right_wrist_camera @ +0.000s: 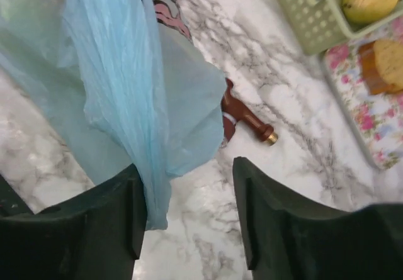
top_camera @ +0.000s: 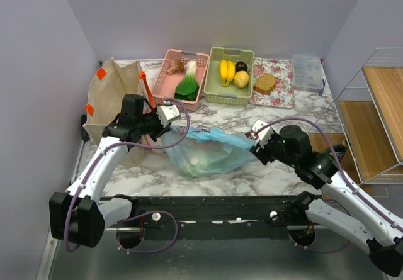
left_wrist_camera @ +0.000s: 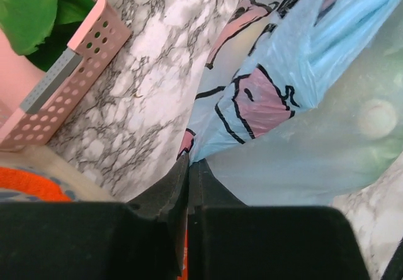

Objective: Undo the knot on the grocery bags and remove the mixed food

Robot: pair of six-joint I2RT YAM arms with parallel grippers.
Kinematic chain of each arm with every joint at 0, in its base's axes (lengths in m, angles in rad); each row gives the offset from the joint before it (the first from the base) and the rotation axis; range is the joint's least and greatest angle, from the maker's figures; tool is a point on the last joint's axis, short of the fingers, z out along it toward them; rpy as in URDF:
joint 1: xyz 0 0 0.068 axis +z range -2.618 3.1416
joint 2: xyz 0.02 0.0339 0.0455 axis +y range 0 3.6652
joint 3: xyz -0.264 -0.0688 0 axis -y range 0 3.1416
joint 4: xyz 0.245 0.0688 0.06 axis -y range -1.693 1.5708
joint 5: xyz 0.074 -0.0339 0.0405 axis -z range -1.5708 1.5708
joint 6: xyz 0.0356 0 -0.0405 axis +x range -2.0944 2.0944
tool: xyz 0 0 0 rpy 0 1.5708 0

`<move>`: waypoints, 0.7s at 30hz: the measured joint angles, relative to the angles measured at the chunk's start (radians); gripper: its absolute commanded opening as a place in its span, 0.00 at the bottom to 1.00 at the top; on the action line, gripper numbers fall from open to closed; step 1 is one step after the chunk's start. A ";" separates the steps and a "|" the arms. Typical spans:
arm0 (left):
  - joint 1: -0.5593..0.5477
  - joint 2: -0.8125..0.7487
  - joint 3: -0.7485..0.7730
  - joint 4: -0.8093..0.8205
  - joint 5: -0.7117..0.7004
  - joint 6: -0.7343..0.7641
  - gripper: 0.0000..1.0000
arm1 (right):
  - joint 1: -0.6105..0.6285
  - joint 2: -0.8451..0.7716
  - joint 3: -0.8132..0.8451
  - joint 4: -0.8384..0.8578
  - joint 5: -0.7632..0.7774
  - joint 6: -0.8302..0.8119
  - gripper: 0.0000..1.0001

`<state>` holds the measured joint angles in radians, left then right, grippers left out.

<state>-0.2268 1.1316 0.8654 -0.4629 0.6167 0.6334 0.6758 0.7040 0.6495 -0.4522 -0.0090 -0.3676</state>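
The light blue grocery bag (top_camera: 211, 151) lies stretched across the middle of the marble table between both arms. My left gripper (top_camera: 167, 117) (left_wrist_camera: 188, 160) is shut on the bag's printed left edge (left_wrist_camera: 252, 97). My right gripper (top_camera: 257, 143) (right_wrist_camera: 187, 167) is open at the bag's right end. A bunched blue strip of the bag (right_wrist_camera: 135, 104) hangs against its left finger (right_wrist_camera: 129, 204), with nothing pinched. I cannot make out the knot. Pale round and greenish shapes of the mixed food (left_wrist_camera: 378, 117) show faintly through the plastic.
A beige tote with orange handles (top_camera: 113, 94) stands behind my left arm. At the back are a pink basket (top_camera: 186, 53), a green basket (top_camera: 232, 51), a floral tray (top_camera: 281, 82) and a clear box (top_camera: 307, 72). A small brown bottle-shaped toy (right_wrist_camera: 247, 117) lies beside the bag. A wire rack (top_camera: 378, 116) is on the right.
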 measured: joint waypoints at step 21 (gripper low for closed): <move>-0.177 0.132 0.307 -0.109 -0.047 -0.286 0.84 | -0.019 0.567 0.387 0.016 -0.452 -0.083 0.73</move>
<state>-0.4038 1.2636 1.1725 -0.5724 0.5697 0.3473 0.6563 1.2709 1.0367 -0.4362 -0.4614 -0.4507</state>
